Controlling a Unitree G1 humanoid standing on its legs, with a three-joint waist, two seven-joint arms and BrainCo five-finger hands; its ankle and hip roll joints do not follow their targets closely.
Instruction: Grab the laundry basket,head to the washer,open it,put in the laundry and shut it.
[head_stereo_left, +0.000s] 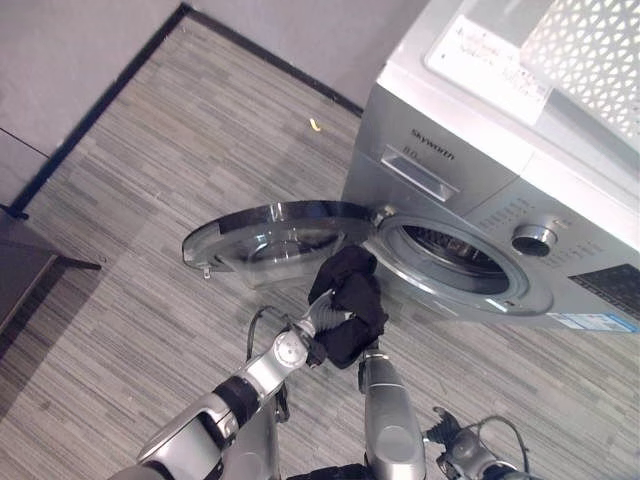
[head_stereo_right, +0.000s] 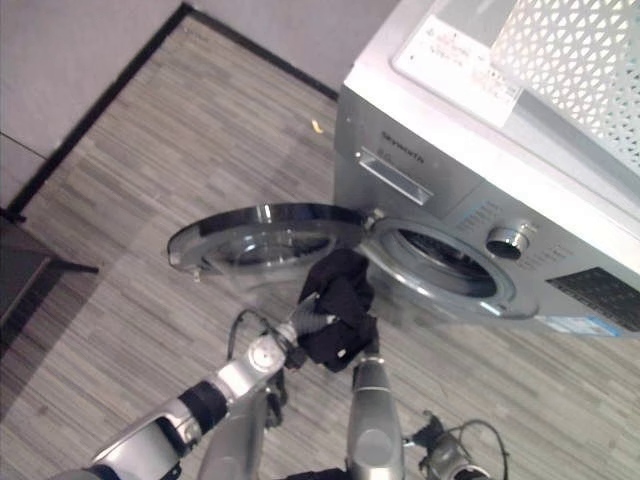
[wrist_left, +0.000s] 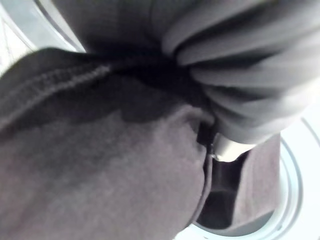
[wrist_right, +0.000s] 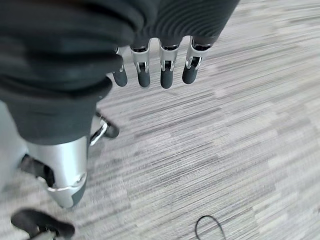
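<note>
Left eye view: the left robot hand (head_stereo_left: 322, 322) clutches the dark laundry (head_stereo_left: 352, 305) just before the washer's (head_stereo_left: 455, 150) open door (head_stereo_left: 270, 235); soft, light, floppy cloth, best kept bunched; right robot hand (wrist_right: 152, 67) hangs relaxed, holding nothing.

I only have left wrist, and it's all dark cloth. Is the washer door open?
Observer: Yes. The door is swung wide open, to the robot's left of the drum opening.
Operator: Cloth in the drum yet?
Observer: No. The black garment is bunched on the left hand, just outside the opening's lower rim.
Operator: Right hand busy?
Observer: No. The right hand is open, with relaxed fingers holding nothing above the floor.
</note>
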